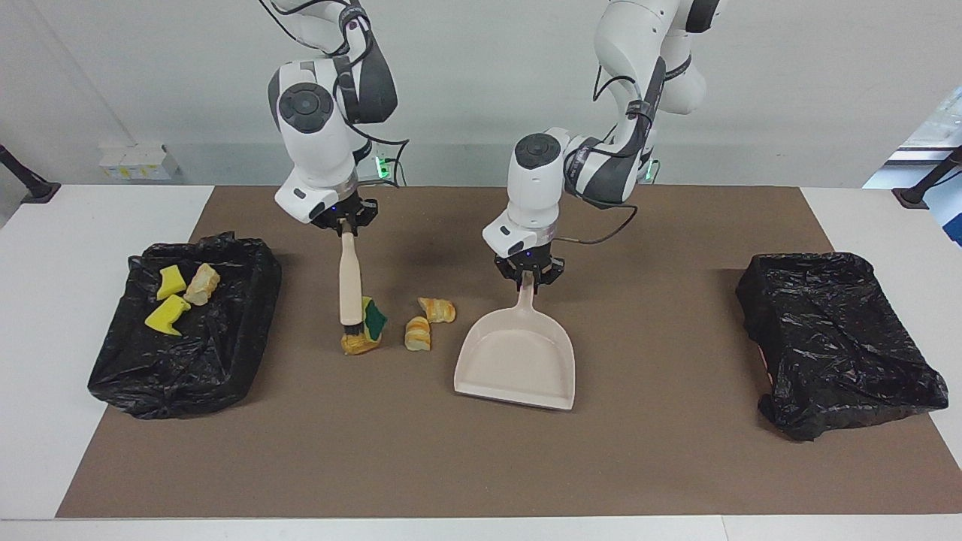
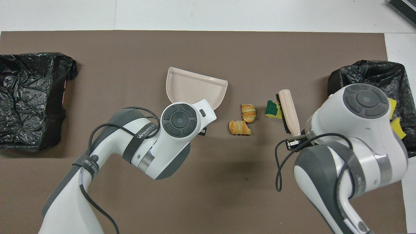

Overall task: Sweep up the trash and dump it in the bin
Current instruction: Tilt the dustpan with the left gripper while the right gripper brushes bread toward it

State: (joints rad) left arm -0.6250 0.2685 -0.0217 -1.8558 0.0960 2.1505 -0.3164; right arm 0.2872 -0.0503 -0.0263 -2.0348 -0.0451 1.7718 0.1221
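Observation:
My right gripper [image 1: 346,224] is shut on the handle of the beige brush [image 1: 349,282], also seen from overhead [image 2: 289,110]. Its bristles are down against a green-and-yellow sponge piece [image 1: 374,319] and a bread lump [image 1: 359,344]. Two more bread lumps [image 1: 437,309] [image 1: 417,333] lie between the brush and the beige dustpan [image 1: 518,364]. My left gripper [image 1: 528,276] is shut on the dustpan's handle; the pan sits low on the mat, its mouth facing away from the robots. A black-lined bin [image 1: 255,300] at the right arm's end holds two yellow sponge pieces [image 1: 167,315] and a bread lump [image 1: 201,283].
A second black-lined bin [image 1: 834,338] stands at the left arm's end of the table, with nothing showing in it. A brown mat [image 1: 481,466] covers the middle of the white table; both bins stand on its ends.

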